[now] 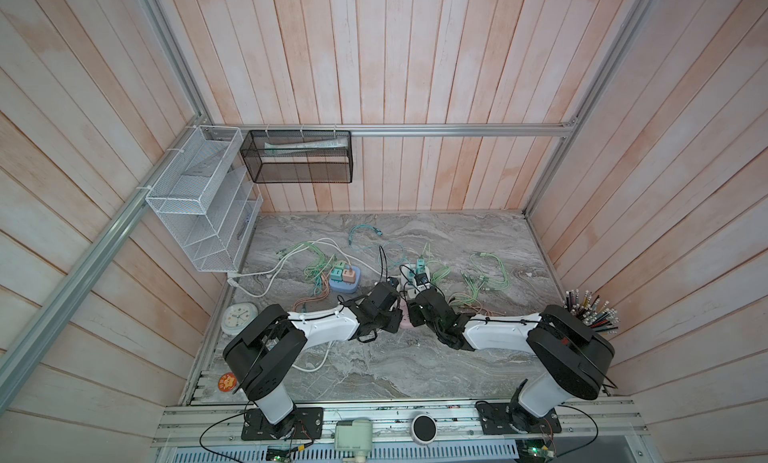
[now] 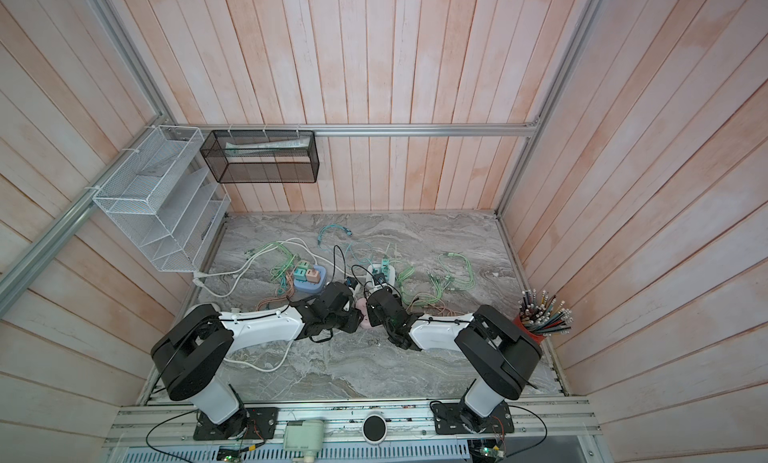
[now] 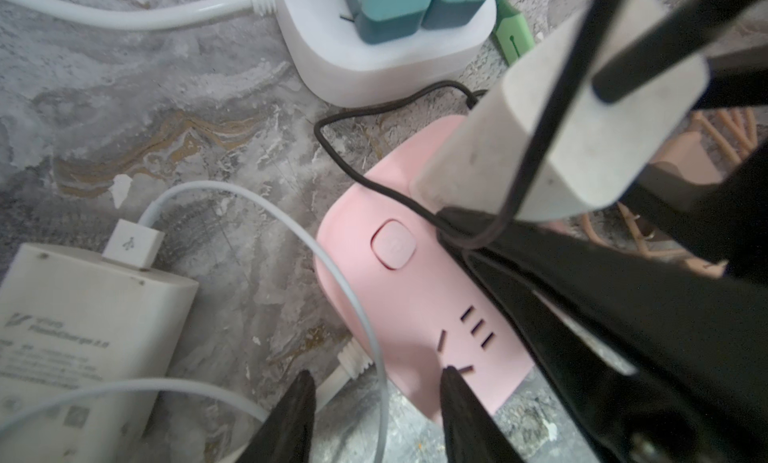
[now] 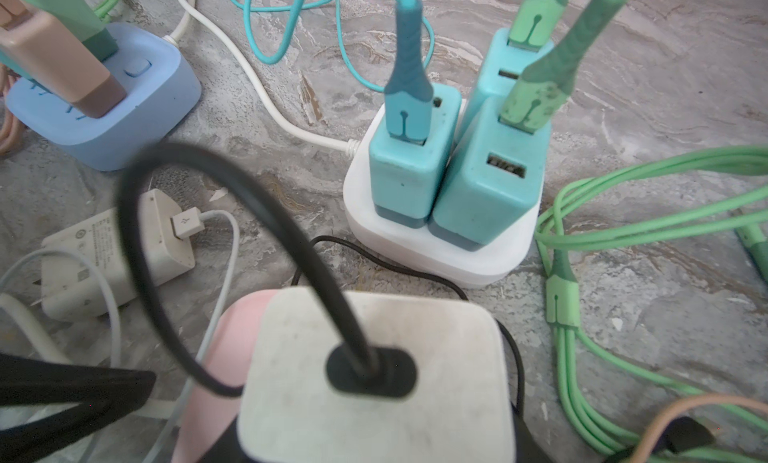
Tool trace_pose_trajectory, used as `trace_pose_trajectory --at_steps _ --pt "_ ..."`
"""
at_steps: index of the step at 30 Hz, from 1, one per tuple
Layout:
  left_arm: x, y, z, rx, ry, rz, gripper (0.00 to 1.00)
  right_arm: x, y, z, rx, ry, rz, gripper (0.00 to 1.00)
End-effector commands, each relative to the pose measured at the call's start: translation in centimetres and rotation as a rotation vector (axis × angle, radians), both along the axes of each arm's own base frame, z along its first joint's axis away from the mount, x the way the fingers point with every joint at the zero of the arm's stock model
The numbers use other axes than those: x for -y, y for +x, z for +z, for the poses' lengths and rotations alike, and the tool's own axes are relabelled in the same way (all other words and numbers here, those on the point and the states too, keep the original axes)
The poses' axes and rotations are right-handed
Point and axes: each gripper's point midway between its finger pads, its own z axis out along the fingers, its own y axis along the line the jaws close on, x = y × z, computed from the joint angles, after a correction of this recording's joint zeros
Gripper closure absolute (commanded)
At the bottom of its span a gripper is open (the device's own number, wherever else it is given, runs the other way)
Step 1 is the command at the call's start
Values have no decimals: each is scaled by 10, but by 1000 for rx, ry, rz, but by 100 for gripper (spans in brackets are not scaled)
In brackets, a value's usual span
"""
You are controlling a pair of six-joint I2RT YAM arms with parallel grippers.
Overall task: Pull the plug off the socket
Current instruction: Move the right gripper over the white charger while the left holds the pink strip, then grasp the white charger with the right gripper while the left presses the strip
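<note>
Plug (image 4: 436, 407): white block, seated in the pink socket (image 3: 415, 282) mid-counter, between both arms. Right gripper (image 4: 374, 448) has its jaws against opposite sides of the plug body, gripping it for the pull, I reckon. Left gripper (image 3: 376, 382) has jaws apart, one tip planted on the socket top, clamping nothing; my guess is it pins the socket down.

In the way: black cable (image 4: 131, 232) loops across the right gripper. White strip (image 4: 478, 269) with teal chargers (image 4: 407, 170) sits just behind, loose charger (image 4: 83, 274) beside, USB lead (image 3: 216, 186) over the socket's end.
</note>
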Motion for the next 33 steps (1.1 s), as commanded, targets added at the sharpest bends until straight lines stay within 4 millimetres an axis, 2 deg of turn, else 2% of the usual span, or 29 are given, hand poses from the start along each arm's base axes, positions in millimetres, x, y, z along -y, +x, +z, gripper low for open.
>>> trace_pose_trajectory --at_steps 1,6,12,19,23,33 --pt "-15 -25 -21 -87 59 -26 49 -3 2 3 9 1 6 50" --pt "-12 -21 -14 -73 47 -20 46 -5 3 5 22 -16 35 56" --pt "-13 -16 -8 -58 47 1 39 -3 0 1 12 -20 34 66" --pt "-10 -6 -2 -50 17 12 30 2 -5 1 1 -12 30 69" --pt "-4 -1 2 -43 2 5 28 5 -8 -1 -7 -11 26 70" --pt "4 -1 -13 -77 1 -14 28 4 -13 1 -13 7 42 73"
